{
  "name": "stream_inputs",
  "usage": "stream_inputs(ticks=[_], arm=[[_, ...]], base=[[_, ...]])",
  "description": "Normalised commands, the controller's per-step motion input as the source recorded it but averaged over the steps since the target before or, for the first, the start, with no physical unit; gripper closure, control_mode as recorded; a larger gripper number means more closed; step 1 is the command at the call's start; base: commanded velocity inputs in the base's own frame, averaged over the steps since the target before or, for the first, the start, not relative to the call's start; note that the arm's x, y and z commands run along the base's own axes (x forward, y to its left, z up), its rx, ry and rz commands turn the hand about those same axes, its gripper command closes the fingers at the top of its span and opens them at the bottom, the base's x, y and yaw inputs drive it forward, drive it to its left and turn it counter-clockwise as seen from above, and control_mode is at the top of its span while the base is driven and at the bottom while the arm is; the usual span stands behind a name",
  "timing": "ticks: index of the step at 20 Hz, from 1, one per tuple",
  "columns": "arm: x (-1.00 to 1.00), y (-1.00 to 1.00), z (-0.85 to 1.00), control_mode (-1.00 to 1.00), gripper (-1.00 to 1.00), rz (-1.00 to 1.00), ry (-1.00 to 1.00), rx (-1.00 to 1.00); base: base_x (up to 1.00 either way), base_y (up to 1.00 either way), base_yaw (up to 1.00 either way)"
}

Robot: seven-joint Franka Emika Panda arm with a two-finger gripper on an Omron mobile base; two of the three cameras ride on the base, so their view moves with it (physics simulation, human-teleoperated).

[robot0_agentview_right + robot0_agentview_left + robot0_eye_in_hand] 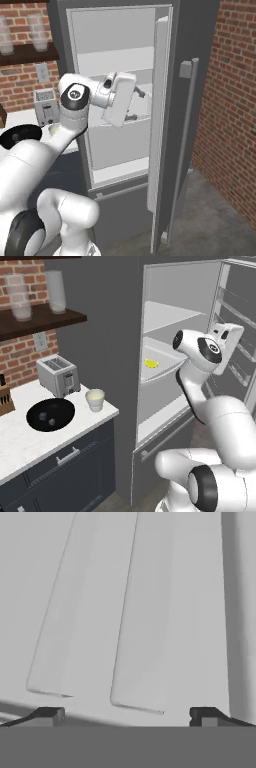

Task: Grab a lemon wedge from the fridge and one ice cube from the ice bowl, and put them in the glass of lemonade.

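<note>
Two things must go into the glass of lemonade [95, 399], and neither one is in it yet; the step now is the first one, getting the lemon wedge [151, 363] out of the fridge [117, 331]. The fridge door [162, 125] is open; the lemon wedge lies on a pale shelf [167, 368] inside the fridge, about halfway up, near the front edge of that shelf. The robot's fingers [127, 714] are at the inner side of the fridge door, spread wide apart with nothing between them; the hand view looks at the white inside of the fridge door and its pale racks, and the lemon wedge is not between the tips there.

I think the hand is at the fridge door, well away from the lemon wedge; next it should push the door further open, then turn and come down over the wedge, so one tip is on each side, and then squeeze gently. The wedge is tiny, so it could slip away or get pushed back along the shelf if the fingers miss.

The glass of lemonade stands on the worktop [30, 443] beside the fridge, just in front of the toaster [58, 375]; the ice bowl [50, 414] sits a little further from the fridge than the glass does; small ice cubes [47, 418] lie in it for later.
</note>
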Motion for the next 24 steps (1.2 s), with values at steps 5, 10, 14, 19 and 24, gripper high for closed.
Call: stream_inputs(ticks=[5, 10, 14, 19, 24], arm=[[0.11, -1.00, -0.24, -1.00, -1.00, -0.04, 0.09, 0.00], [0.12, -1.00, 0.00, -1.00, -1.00, -0.04, 0.04, 0.00], [0.16, -1.00, 0.00, -1.00, -1.00, -0.02, 0.03, 0.00], [0.44, -1.00, 0.01, -1.00, -1.00, 0.00, 0.06, 0.00], [-0.09, -0.83, 0.00, -1.00, -1.00, 0.00, 0.00, 0.00]], base=[[0.00, 0.00, 0.00], [0.00, 0.00, 0.00], [0.00, 0.00, 0.00], [0.00, 0.00, 0.00], [0.00, 0.00, 0.00]])
